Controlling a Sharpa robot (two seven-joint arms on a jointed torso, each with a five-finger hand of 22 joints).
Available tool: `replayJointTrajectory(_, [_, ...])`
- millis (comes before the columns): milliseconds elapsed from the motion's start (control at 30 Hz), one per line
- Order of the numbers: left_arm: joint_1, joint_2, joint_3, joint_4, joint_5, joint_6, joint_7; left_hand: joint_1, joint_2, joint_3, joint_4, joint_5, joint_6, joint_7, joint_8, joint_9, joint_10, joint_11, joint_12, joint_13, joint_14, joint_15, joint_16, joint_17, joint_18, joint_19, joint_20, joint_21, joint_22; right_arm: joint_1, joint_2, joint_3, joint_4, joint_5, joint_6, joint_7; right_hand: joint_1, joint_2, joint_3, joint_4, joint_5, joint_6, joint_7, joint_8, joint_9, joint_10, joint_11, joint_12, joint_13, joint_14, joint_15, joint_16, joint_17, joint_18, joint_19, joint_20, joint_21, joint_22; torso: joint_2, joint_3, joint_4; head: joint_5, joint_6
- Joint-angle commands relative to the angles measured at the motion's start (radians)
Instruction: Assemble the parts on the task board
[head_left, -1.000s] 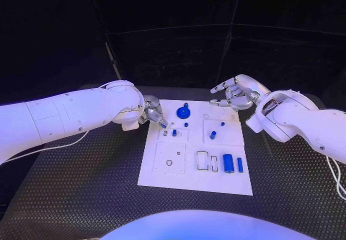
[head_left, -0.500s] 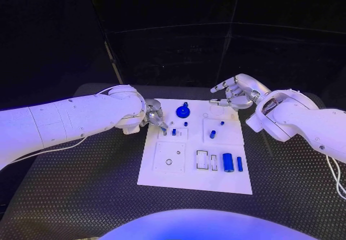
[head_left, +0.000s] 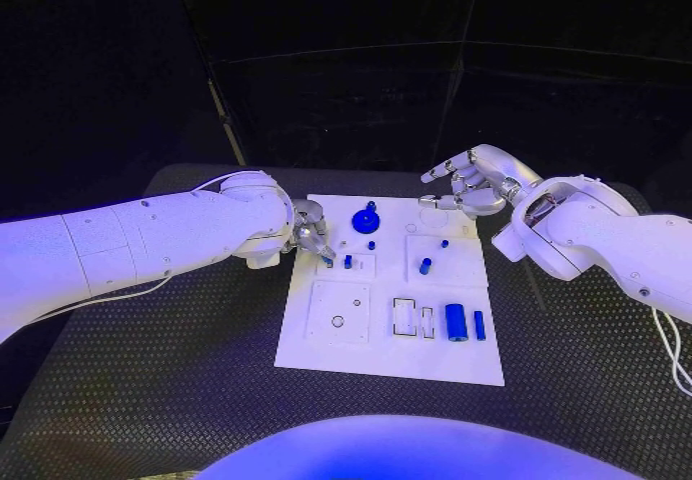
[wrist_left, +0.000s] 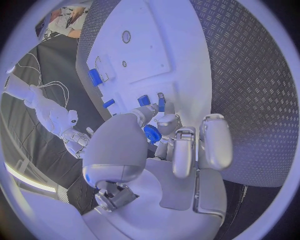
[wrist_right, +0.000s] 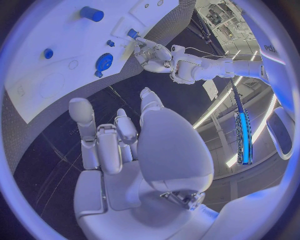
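Evidently small, stiff and light, the blue part (head_left: 348, 264) wants pinching by its sides; left hand (head_left: 309, 234) fingers pinch it, right hand (head_left: 472, 185) fingers spread, holding nothing.

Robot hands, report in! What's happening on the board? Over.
Left hand fingers down at a small part on the board; holding it. Right hand open, hovering at the far corner. Nothing in the way.

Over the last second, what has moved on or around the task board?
The left robot hand has eased a little farther over the task board, its fingertips lowering the small blue part they hold near the board's left edge. The right robot hand stays raised and open past the far right corner. The other blue parts lie unmoved.
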Motion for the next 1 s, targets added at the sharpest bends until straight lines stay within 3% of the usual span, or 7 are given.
replayJointTrajectory(33, [0.0,0.0,0.0,0.003,-0.018,0.025,-0.006,0.005,0.008,0.159,-0.151,0.003,-0.002,-0.003,0.007,0.001,0.007,0.003,0.0,0.0,0.106,0.003,0.006,0.263,0.002,0.002,0.004,-0.003,-0.001,0.002,0.0,0.0,0.001,0.002,0.004,0.007,0.001,0.013,-0.006,-0.002,0.003,0.002,0.002,0.003,0.0,-0.004,-0.004,-0.003,0.0,0.051,-0.006,-0.007,0.043,0.015,-0.009,0.0,-0.003,-0.001,0.0,0.0001,0.0008,0.002,-0.001])
replayJointTrajectory(1000, [0.0,0.005,0.0,0.001,-0.018,0.065,-0.01,0.001,0.005,0.165,-0.152,0.004,-0.001,-0.003,0.009,0.003,0.007,0.002,-0.001,-0.001,0.106,0.003,0.006,0.263,0.002,0.002,0.004,-0.005,-0.002,0.001,0.002,0.0,0.0,0.002,0.009,0.007,0.002,0.015,-0.007,-0.002,0.005,0.002,0.002,0.003,0.0,-0.004,-0.004,-0.002,0.0,0.051,-0.006,-0.007,0.044,0.015,-0.009,0.0,-0.005,-0.003,0.0,0.0003,0.0,0.002,-0.006])
